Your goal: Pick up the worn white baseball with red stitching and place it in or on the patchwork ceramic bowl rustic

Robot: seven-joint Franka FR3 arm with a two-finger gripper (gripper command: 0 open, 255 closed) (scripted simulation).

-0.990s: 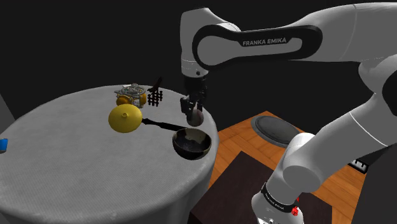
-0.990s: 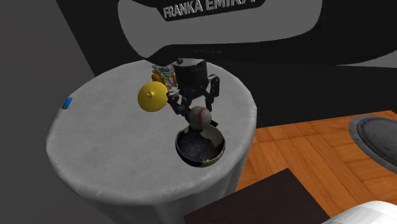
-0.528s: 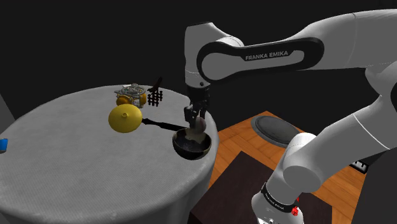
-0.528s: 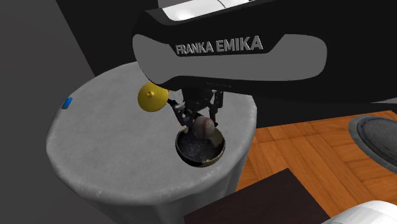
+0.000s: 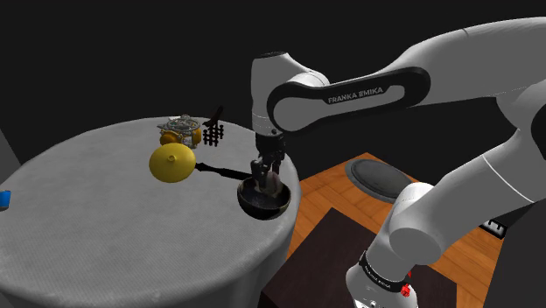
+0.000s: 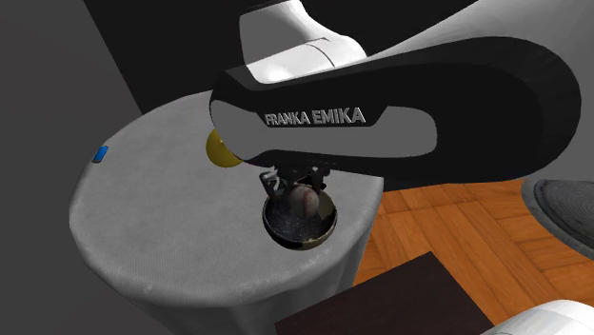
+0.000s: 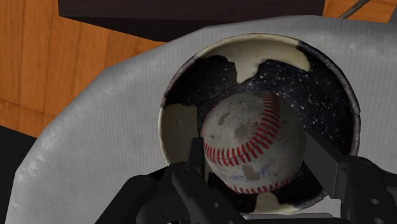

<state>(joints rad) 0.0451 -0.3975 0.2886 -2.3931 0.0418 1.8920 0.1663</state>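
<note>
A scuffed white baseball (image 7: 254, 143) with red stitching is clasped between my black gripper's (image 7: 254, 154) fingers, down inside the bowl. The bowl (image 7: 267, 39) has a dark speckled inside with cream patches along its rim. It stands near the round table's edge, on the side closest to the stand. In the shoulder view the gripper (image 5: 266, 171) reaches straight down into the bowl (image 5: 262, 205). In the second exterior view the ball (image 6: 303, 198) sits low in the bowl (image 6: 300, 232), under the arm's forearm. Whether the ball touches the bowl's bottom is unclear.
On the grey cloth-covered round table (image 5: 105, 236), a yellow domed object (image 5: 171, 164) with a dark handle lies close to the bowl. Behind it are a yellow-white toy (image 5: 179, 131) and a small dark rack (image 5: 215, 131). A blue item (image 5: 4, 199) lies at the far edge. The wooden floor holds a grey disc (image 5: 381, 178).
The gripper has gone down with the baseball, from just above the bowl's rim to inside the bowl. The arm's forearm has swung lower over the table.
</note>
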